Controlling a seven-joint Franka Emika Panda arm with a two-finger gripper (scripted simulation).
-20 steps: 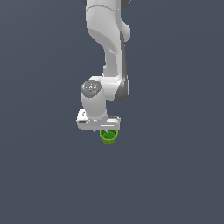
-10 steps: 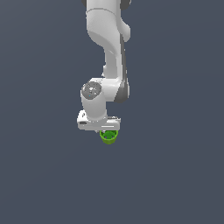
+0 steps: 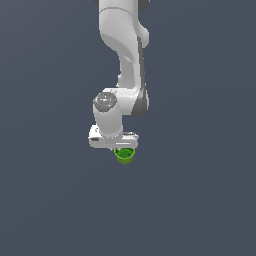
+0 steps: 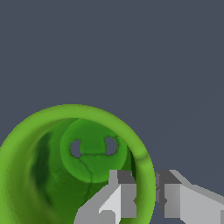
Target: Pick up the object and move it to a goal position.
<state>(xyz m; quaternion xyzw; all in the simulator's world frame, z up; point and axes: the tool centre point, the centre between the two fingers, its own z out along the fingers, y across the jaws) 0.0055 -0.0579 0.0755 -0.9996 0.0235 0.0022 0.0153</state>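
The object is a small bright green cup (image 3: 125, 155) with a rolled rim, hanging just under the white arm's hand in the exterior view. The wrist view looks straight into the green cup (image 4: 74, 170): its round bottom has two small holes. My gripper (image 4: 146, 197) is shut on the cup's wall, with one grey finger (image 4: 120, 197) inside the cup and the other finger (image 4: 175, 197) outside the rim. In the exterior view the gripper (image 3: 125, 149) is mostly hidden by the hand and the cup.
Only a plain dark grey background (image 3: 200, 200) surrounds the arm and cup. No other objects, edges or markers show in either view.
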